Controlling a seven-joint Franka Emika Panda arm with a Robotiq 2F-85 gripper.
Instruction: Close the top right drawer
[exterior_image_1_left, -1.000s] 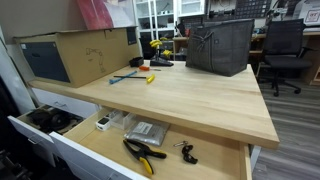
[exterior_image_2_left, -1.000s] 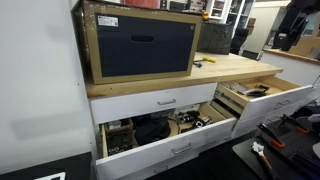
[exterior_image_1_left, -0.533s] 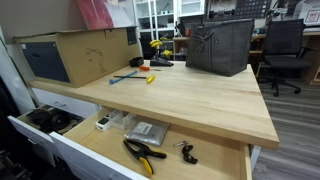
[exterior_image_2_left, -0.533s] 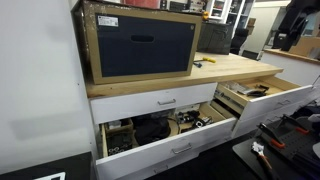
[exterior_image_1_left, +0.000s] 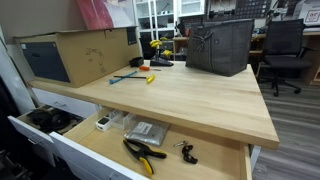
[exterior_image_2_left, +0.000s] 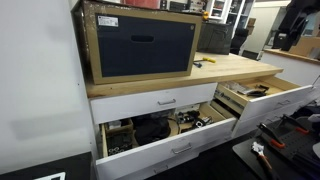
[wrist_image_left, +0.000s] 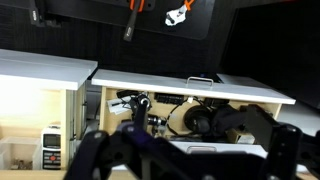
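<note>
Beyond the fingers and off to their side in the wrist view, the top right drawer stands pulled out, with yellow-handled pliers lying on its pale floor. Straight ahead of the fingers is the narrower drawer of dark clutter. The gripper is spread wide and holds nothing.

The top right drawer stands open (yellow-handled pliers inside) beneath the wooden worktop.
</note>
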